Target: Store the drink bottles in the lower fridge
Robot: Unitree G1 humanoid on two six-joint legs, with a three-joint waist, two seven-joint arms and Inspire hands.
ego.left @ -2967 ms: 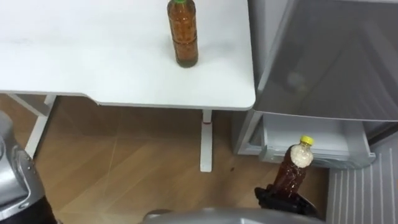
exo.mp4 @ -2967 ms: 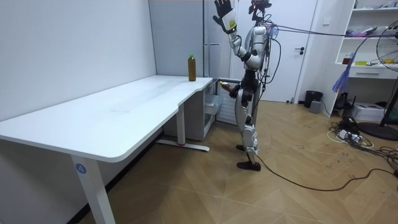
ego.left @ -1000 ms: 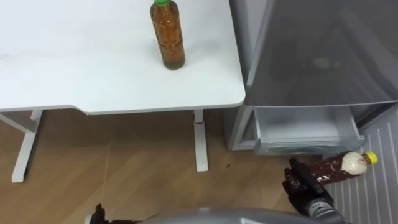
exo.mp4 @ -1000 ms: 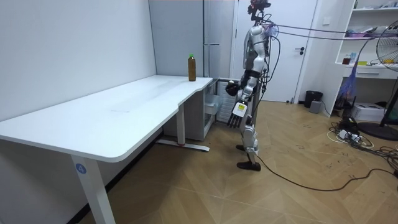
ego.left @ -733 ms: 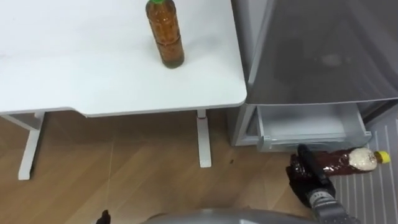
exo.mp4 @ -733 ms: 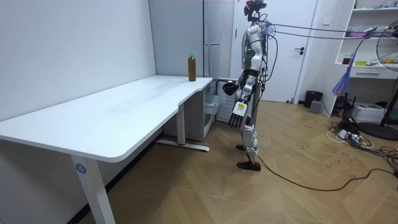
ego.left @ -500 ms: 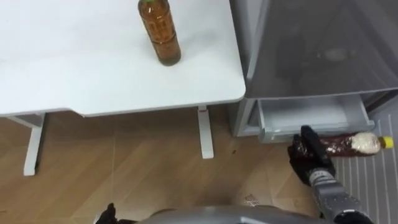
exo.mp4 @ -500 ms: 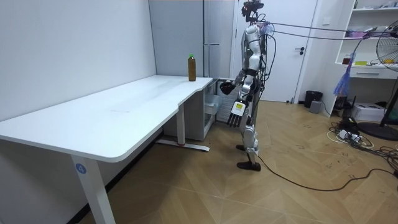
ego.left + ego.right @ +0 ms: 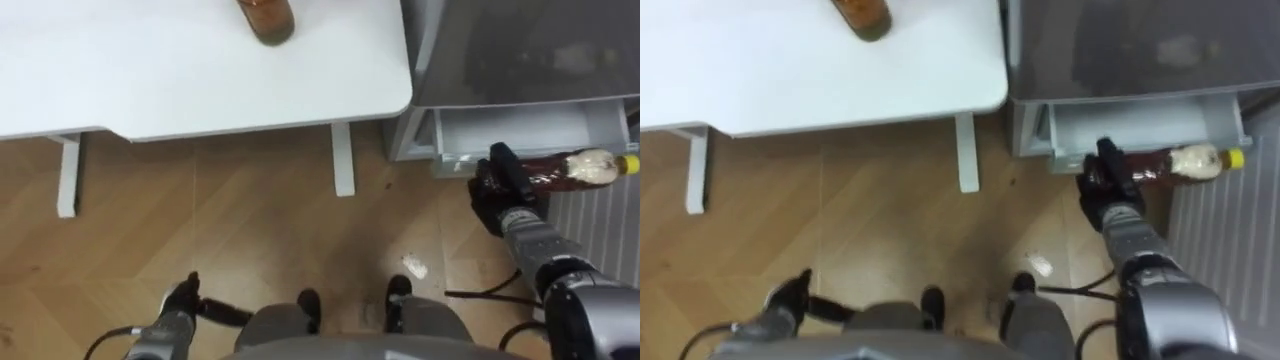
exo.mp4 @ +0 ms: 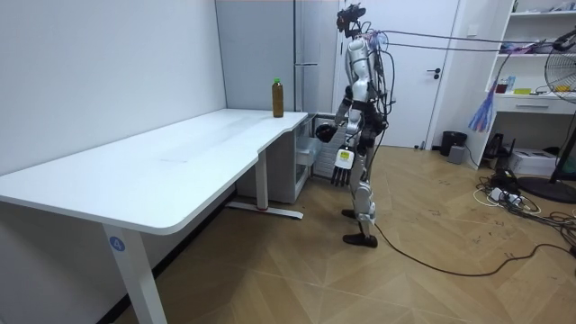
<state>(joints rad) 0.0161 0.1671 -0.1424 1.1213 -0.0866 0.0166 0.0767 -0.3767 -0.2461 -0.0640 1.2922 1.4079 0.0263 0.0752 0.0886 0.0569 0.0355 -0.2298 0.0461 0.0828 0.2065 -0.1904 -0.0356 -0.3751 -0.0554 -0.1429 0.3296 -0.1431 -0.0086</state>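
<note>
While the robot stands facing the fridge (image 9: 520, 50), its right hand (image 9: 503, 192) has fingers curled round the bottom end of a brown bottle (image 9: 560, 168), which lies sideways with its yellow cap pointing out to the hand's right. An open drawer (image 9: 520, 128) sits just beyond the hand. A second bottle (image 9: 266, 18) stands on the white surface (image 9: 150, 70), well left of the hand. The left hand (image 9: 182, 298) hangs low with relaxed fingers.
</note>
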